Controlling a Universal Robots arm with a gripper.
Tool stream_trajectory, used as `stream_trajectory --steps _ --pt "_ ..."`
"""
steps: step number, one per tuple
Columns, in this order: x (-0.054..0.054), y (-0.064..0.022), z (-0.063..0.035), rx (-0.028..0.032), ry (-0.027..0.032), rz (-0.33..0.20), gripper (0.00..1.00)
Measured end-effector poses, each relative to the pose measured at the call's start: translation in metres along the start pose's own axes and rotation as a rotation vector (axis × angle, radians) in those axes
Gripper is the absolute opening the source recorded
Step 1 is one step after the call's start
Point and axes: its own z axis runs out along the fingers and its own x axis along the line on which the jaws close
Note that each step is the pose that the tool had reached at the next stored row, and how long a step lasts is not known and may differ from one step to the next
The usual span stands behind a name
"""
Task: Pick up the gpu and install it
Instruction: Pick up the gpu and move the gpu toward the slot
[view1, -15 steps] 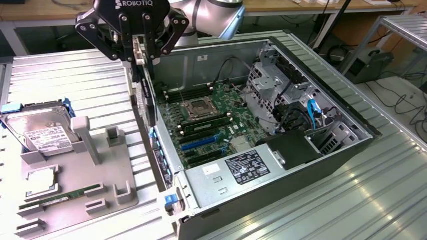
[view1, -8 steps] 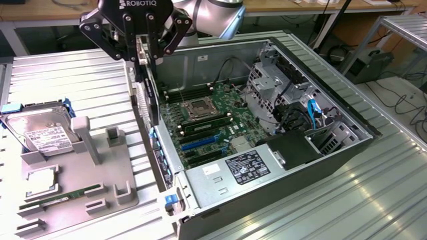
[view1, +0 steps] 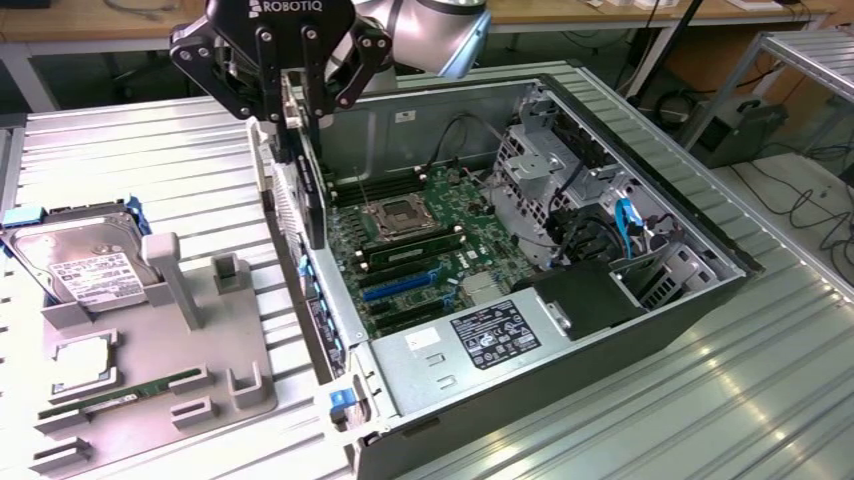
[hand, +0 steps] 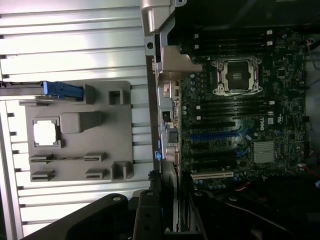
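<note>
The gpu (view1: 310, 190) hangs upright and edge-on, gripped at its top by the tool (view1: 296, 100), whose fingers are closed partway onto the card. It sits at the open computer case's (view1: 641, 330) wall on the exterior view's left, beside the motherboard (view1: 414, 240). Farther left in that view, a hard drive (view1: 80, 265) and a RAM stick (view1: 127, 395) rest in a grey fixture (view1: 200, 340) on the worktop (view1: 174, 160).

A: Any lettering to read?
B: ROBOTIQ, white on the gripper (view1: 302, 105) body, above its fingers
A: Anything else?
B: DELL, it seems, in white on the motherboard (hand: 225, 142) under the gripper. The drive label (view1: 91, 275) and the power supply label (view1: 494, 335), both lower than the gripper, are too small to read
</note>
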Motion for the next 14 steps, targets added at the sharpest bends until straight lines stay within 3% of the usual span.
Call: stream_trajectory --steps 14 --pt "-0.0054 0.0004 0.0001 0.0006 0.0 0.0 0.26"
